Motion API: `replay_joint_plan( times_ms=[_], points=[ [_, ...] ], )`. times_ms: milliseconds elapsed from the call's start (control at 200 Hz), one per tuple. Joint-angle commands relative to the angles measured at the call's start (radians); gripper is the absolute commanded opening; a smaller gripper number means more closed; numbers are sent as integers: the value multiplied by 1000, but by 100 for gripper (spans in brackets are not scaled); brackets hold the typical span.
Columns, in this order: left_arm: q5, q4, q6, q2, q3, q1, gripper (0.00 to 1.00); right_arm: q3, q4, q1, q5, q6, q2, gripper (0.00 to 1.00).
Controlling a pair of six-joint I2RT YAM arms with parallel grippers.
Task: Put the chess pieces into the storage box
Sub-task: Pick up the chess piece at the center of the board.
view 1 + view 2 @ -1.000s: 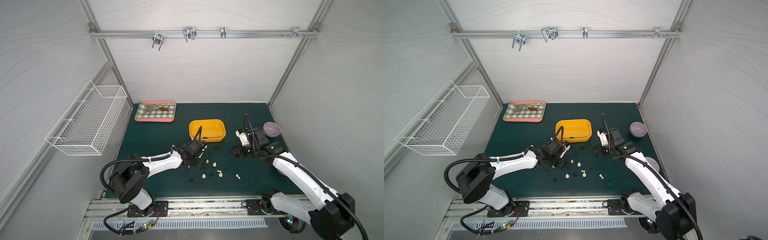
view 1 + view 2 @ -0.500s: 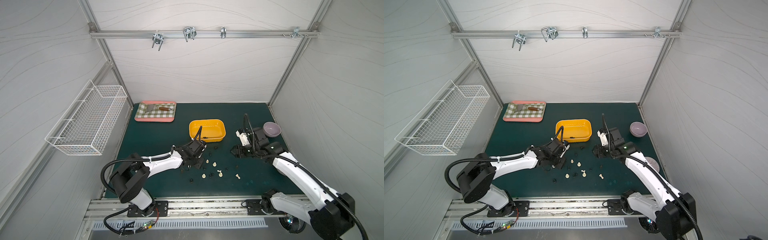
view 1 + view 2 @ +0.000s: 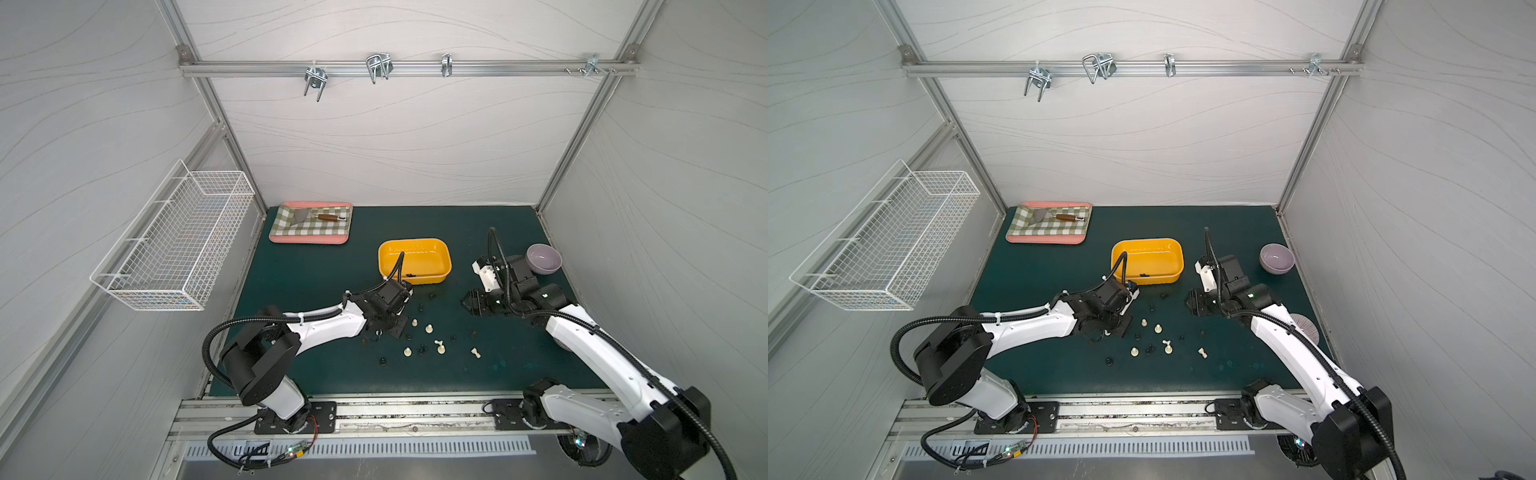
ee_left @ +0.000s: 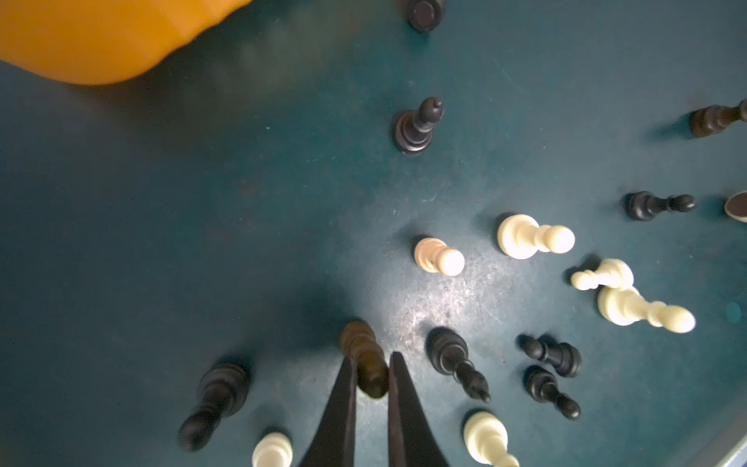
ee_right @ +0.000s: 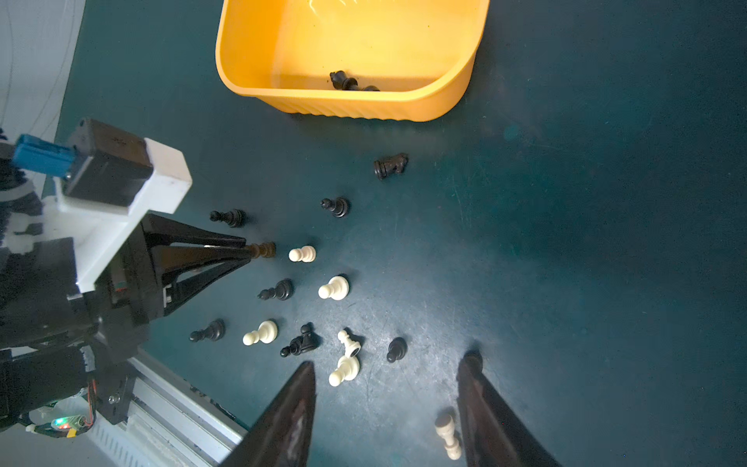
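Note:
Several black and cream chess pieces [image 3: 428, 328] lie scattered on the green mat in front of the yellow-orange storage box [image 3: 448, 259]. A black piece [image 5: 343, 81] lies inside the box [image 5: 364, 104]. My left gripper [image 4: 372, 362] is shut on the head of a dark brown chess piece [image 4: 359, 347], whose base is down near the mat. The right wrist view shows this grip too, on the brown piece [image 5: 264, 250]. My right gripper [image 5: 389, 362] hovers open over the right of the cluster, a cream piece [image 5: 446, 434] lying beside one finger. Both top views show the left gripper [image 3: 374, 332] [image 3: 1100, 332].
A pink-rimmed checkered tray [image 3: 309, 240] with a trowel sits at the back left. A purple bowl [image 3: 542, 257] stands just behind my right arm. A white wire basket [image 3: 178, 241] hangs on the left wall. The metal rail [image 3: 395, 409] runs along the mat's front edge.
The left gripper's fingers have closed onto the dark brown piece. Both arms have stayed almost in place.

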Motion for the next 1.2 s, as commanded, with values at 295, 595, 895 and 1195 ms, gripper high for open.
replay_joint_plan(
  times_ms=[295,595,895,1195],
  points=[
    [-9,-39,30,-38,57,-5,6,-13,-29,7,14,10,-39,57],
    [-32,-91,82,-76,153,-4,4,-18,-31,7,10,9,-51,57],
    [-21,-90,153,-10,308,43,4,-22,-44,8,10,12,-71,58],
    [15,-74,203,196,565,140,4,-35,-46,11,-8,19,-79,58]
  ],
)
